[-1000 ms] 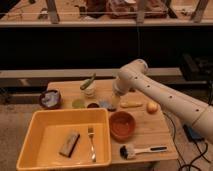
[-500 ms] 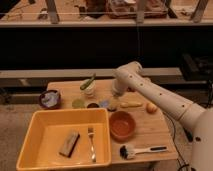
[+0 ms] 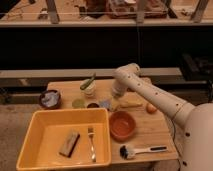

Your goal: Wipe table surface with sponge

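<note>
Reaching over table [image 3: 152, 131], pincer [image 3: 115, 97] obscured.

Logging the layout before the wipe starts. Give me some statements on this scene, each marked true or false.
The sponge lies in the bin. True.
The fork lies on the table. False: it lies in the bin.
The gripper holds the sponge. False: it is over the table's rear, apart from the sponge.
The brush lies on the table, in front of the red bowl. True.
The orange sits in the red bowl. False: it is on the table.
</note>
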Controlling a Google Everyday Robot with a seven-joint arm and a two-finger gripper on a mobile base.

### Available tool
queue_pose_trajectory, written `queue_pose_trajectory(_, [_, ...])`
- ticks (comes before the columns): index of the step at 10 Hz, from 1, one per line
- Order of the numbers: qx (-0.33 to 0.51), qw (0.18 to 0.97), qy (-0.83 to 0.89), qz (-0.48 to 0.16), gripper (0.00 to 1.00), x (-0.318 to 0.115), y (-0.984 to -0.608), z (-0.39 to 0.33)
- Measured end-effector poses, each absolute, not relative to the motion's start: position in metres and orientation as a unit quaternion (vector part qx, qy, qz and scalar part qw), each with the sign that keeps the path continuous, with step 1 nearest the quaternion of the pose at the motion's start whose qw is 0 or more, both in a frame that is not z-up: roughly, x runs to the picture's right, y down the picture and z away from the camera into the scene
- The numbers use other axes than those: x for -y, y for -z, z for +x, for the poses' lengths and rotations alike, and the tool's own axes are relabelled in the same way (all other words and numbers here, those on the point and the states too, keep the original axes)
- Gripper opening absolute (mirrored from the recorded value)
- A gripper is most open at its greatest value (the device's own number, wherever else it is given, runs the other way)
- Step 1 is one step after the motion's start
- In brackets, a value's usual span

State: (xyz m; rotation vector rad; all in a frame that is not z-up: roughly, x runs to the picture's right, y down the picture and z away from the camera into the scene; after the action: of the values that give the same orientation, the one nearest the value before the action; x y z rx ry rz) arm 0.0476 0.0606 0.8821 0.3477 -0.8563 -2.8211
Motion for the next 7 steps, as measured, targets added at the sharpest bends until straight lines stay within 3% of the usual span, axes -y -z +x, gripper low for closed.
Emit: queue_pose_trajectory(7, [0.294, 0.081, 0.944, 0.122, 0.8, -0.0708, -0.8866, 0.0462])
